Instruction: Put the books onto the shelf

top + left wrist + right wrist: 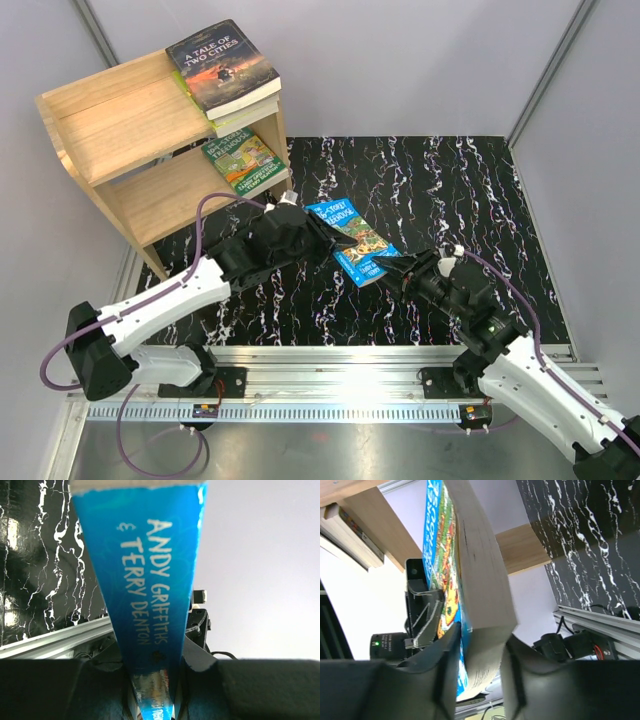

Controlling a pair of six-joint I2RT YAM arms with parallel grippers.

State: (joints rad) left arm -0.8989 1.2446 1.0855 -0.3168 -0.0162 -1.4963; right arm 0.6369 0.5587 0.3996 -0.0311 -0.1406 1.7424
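1. Book (352, 240), blue cover, held above mat (480, 200) just right of shelf (120, 120), long axis shelf-to-right-arm.
2. Shelf-side end: left gripper (322, 234) pinches it, nearly closed.
3. Far end: right gripper (392, 266) half-open, seemingly gripping; left arm nearer shelf.

Black marbled counter (450, 200) inside pale walls (400, 70).
The counter is black with white veins; a ribbed silver rail (340, 365) runs along its near edge, a plain metal sheet (330, 450) lies nearer, and the grey walls enclose it.
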